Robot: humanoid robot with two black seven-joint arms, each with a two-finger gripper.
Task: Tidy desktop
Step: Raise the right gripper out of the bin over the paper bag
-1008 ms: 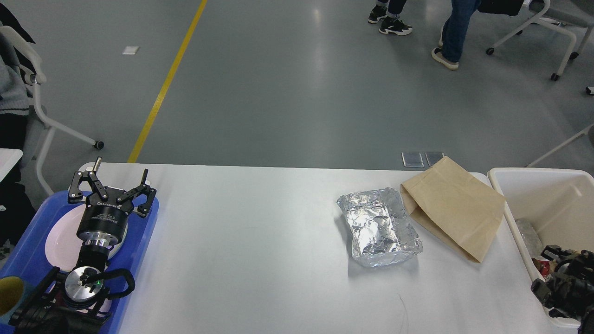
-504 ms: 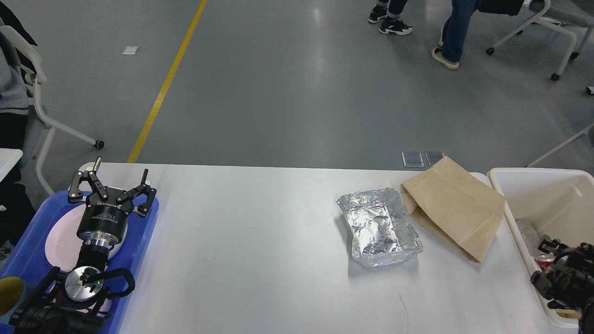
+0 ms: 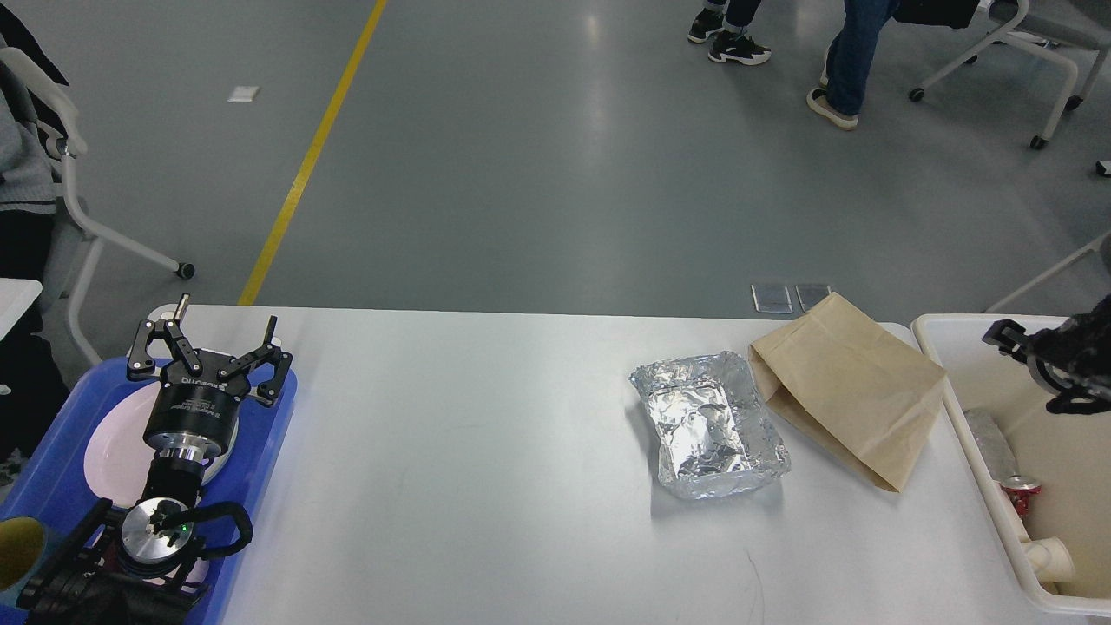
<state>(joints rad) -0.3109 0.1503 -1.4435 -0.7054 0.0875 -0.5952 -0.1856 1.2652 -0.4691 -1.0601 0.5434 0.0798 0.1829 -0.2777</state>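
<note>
Partly done, by my judgement. The desktop point(image 3: 486, 451) fills the lower frame and carries two items: a foil tray point(image 3: 710, 425) and a paper bag point(image 3: 846, 399), touching. The bin point(image 3: 963, 425) at its right edge holds a can point(image 3: 1021, 491). Left gripper point(image 3: 215, 334) hangs wide open and empty over the blue tray point(image 3: 269, 443). Right gripper point(image 3: 1011, 338) above the bin; jaw state cannot be told.
</note>
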